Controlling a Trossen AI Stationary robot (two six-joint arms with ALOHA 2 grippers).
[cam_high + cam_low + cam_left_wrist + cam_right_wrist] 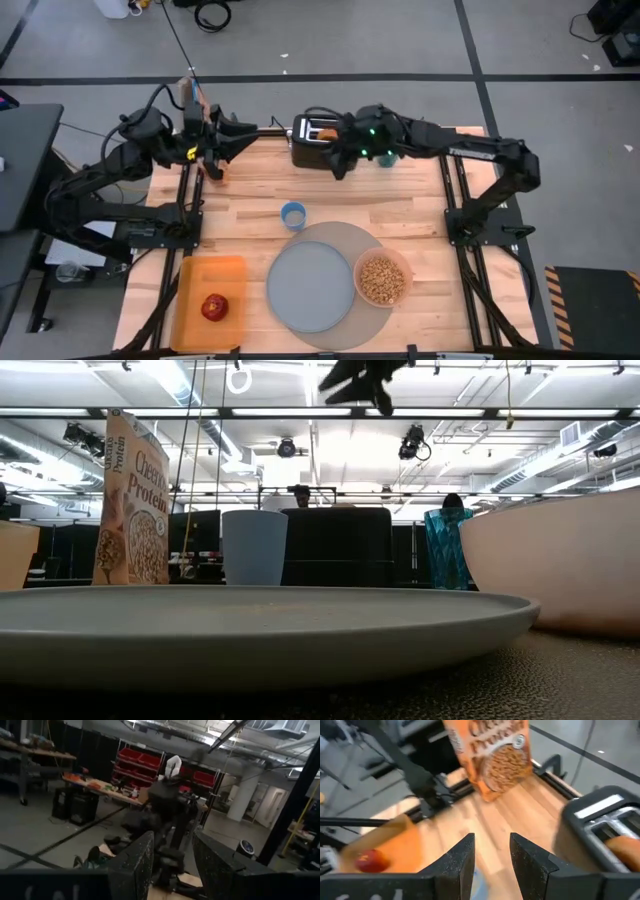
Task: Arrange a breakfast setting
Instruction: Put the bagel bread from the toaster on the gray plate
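Two grippers are up at the table's back: the right gripper (491, 851), jaws apart and empty, hovers beside the toaster (313, 131), bagel half (624, 845) in its slot just off the jaws. Left gripper (173, 854) is parted too, holding nothing. That bagel looks light and crumbly, so pinch its top edge gently.
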